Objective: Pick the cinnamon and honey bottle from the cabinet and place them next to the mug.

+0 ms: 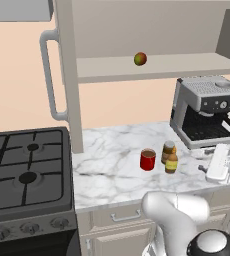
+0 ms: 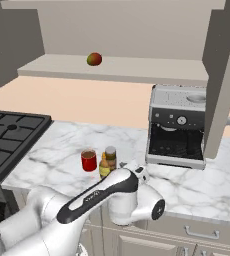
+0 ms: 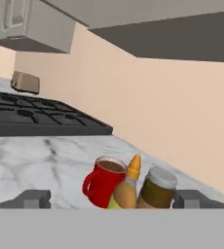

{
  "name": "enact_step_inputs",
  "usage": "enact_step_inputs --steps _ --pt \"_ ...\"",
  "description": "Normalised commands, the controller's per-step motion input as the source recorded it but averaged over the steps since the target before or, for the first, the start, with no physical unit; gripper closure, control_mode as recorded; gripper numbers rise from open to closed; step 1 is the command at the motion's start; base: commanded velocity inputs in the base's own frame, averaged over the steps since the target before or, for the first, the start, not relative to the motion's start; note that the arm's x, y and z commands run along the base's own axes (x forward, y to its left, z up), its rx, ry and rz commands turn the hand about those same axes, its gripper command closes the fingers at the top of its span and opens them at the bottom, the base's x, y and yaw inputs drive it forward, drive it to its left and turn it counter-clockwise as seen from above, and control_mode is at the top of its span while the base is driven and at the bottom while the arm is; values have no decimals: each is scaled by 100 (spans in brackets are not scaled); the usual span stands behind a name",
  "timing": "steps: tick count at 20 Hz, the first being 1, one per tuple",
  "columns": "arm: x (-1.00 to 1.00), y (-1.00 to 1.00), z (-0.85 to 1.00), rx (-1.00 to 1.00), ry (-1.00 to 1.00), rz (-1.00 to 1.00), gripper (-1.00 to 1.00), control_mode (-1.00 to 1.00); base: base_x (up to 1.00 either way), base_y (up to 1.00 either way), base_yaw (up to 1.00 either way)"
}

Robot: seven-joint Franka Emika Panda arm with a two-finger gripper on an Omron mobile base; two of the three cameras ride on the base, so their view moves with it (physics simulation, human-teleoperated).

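The red mug (image 1: 147,160) stands on the marble counter. Right beside it are the cinnamon (image 1: 168,149), a brown jar with a grey lid, and the honey bottle (image 1: 171,163), amber with a yellow label. All three stand upright and close together. In the hand view the mug (image 3: 103,182), honey bottle (image 3: 127,187) and cinnamon (image 3: 157,189) sit just ahead between the spread tips. My gripper (image 1: 206,160) hovers to their right, open, with nothing in it. The beige cabinet (image 1: 157,67) hangs above, its door (image 1: 67,75) swung open.
A round red-green fruit (image 1: 140,59) lies on the cabinet shelf. A coffee machine (image 1: 207,110) stands at the back right of the counter. A black gas stove (image 1: 27,170) is to the left. A toaster (image 3: 25,81) sits beyond the stove.
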Motion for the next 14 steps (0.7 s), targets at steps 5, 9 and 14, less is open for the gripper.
enact_step_inputs --steps 5,9,14 --pt "-38 49 100 -1 0 -12 -100 -100 0 0 0" --pt "-3 61 100 -7 0 -20 -100 -100 0 0 0" --pt "0 49 100 -7 0 -30 -100 -100 0 0 0"
